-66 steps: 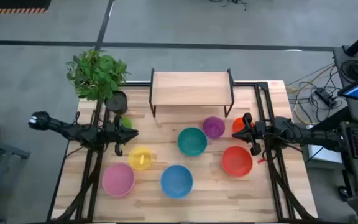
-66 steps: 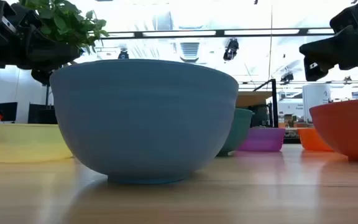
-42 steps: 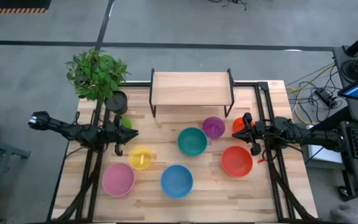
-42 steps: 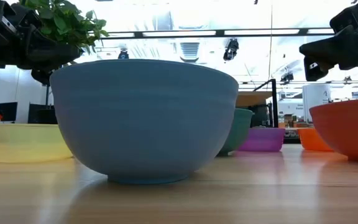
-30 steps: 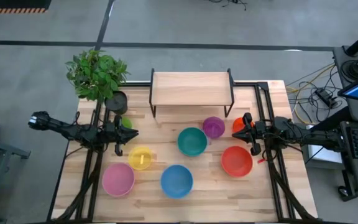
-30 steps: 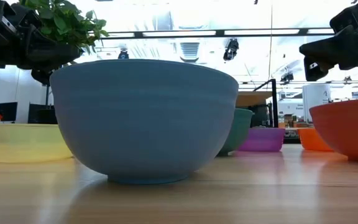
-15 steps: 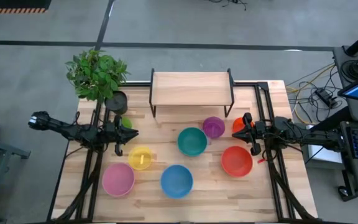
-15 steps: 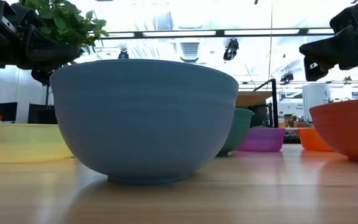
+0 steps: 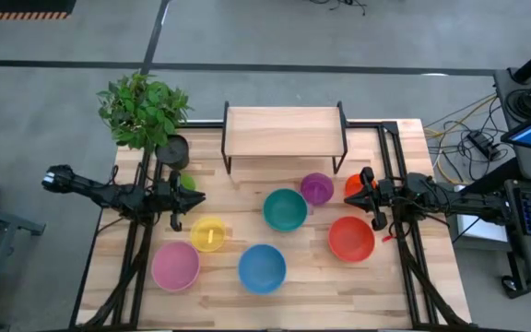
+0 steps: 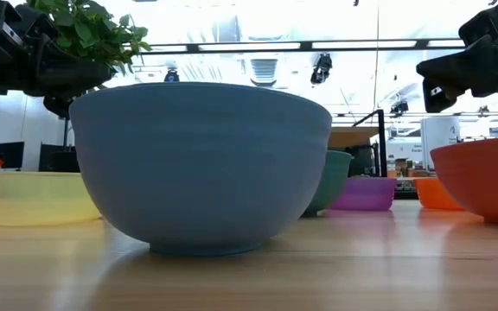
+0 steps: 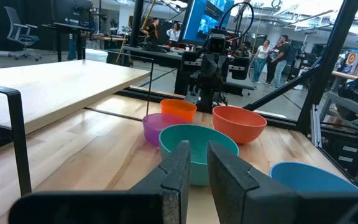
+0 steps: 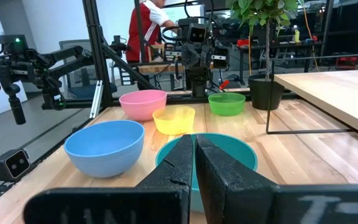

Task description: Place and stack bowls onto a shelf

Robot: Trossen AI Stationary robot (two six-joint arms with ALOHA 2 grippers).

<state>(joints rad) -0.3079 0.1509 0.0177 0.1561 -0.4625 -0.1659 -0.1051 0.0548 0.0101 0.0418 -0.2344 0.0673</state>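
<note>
Eight bowls rest on their bases on the tabletop. In the high view: teal bowl (image 9: 285, 209), purple bowl (image 9: 317, 188), orange bowl (image 9: 352, 184), red bowl (image 9: 351, 239), blue bowl (image 9: 262, 268), pink bowl (image 9: 175, 266), yellow bowl (image 9: 209, 234), lime green bowl (image 9: 186, 182). The shelf (image 9: 284, 132) stands at the far edge, its top bare. My left gripper (image 9: 192, 195) hovers above the table's left side, its fingers a narrow gap apart (image 11: 199, 163). My right gripper (image 9: 365, 195) hovers by the orange bowl, shut (image 12: 194, 149). Both touch nothing.
A potted plant (image 9: 144, 111) in a dark pot (image 9: 172, 148) stands at the far left corner. Black frame rails (image 9: 141, 249) run along both sides of the table. Bare wood (image 9: 339, 295) lies along the near edge. People stand in the room beyond.
</note>
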